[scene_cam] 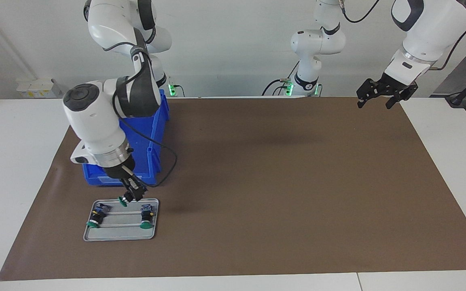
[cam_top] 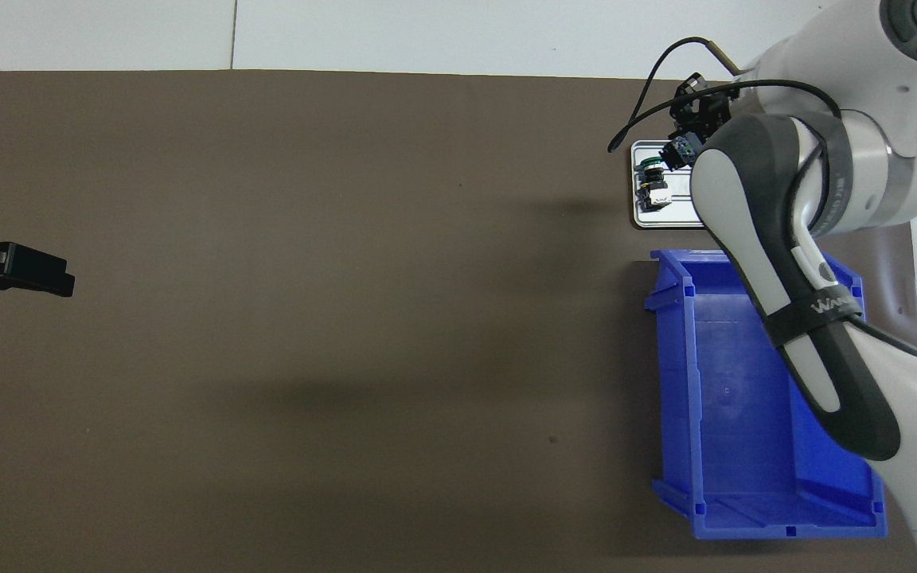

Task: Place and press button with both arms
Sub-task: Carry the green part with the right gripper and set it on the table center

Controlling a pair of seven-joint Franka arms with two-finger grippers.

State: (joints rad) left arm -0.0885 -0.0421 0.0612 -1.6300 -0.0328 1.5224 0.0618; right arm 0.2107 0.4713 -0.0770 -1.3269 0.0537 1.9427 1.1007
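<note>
My right gripper hangs just above the edge of a small metal tray that is far from the robots, shut on a button whose green cap points down and sideways. Two more buttons lie in the tray, green caps pointing away from the robots. In the overhead view the right arm covers most of the tray; one lying button shows beside the right gripper. The left gripper waits open and empty, high over the middle of the mat's side at the left arm's end.
A blue bin stands on the brown mat between the tray and the right arm's base. White table surrounds the mat.
</note>
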